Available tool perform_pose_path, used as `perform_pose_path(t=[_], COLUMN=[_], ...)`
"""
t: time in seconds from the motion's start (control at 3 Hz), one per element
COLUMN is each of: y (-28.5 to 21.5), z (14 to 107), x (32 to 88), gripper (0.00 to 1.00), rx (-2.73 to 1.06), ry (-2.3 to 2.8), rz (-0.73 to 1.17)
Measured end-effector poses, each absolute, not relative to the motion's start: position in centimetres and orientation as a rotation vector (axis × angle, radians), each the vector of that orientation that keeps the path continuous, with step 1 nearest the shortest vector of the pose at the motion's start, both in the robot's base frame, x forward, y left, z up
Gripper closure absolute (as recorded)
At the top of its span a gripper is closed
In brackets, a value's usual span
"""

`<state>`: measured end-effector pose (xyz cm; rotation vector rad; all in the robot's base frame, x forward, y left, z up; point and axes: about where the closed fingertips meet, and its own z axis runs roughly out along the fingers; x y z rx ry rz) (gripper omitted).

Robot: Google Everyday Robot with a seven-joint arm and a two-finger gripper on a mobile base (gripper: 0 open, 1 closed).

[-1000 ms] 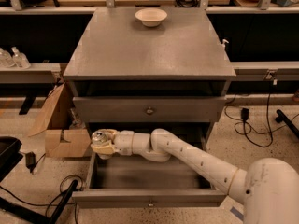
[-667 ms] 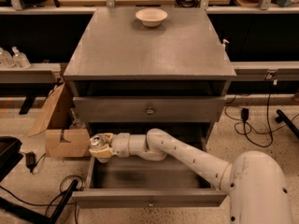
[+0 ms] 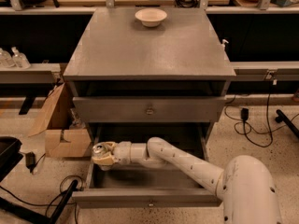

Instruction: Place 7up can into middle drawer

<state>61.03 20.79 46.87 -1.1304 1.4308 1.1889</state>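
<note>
The middle drawer is pulled out at the bottom front of the grey cabinet; its deep tray is open and its front panel has a small knob. My gripper reaches in from the right over the drawer's left side wall. It is shut on the 7up can, of which the shiny round top shows. The can is held above the drawer's left edge, upright.
A white bowl sits at the back of the cabinet top. Another knobbed drawer front is closed above the open drawer. A cardboard box stands on the floor just left of the drawer. Cables lie on the floor.
My arm has moved down with the can in the gripper; the can now sits over the drawer's left wall.
</note>
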Motion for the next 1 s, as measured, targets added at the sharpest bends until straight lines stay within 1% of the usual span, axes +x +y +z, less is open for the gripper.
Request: perform_pose_path(t=[0.33,0.67,1.0], y=[20.5,20.2,20.3], z=[44.8,43.4,43.3], x=[60.5,60.1,60.0], gripper=[1.0,0.83,0.61], rx=[-1.098,-1.075,-1.074], ry=[1.436,1.452,1.452], rz=[1.219,1.229,1.233])
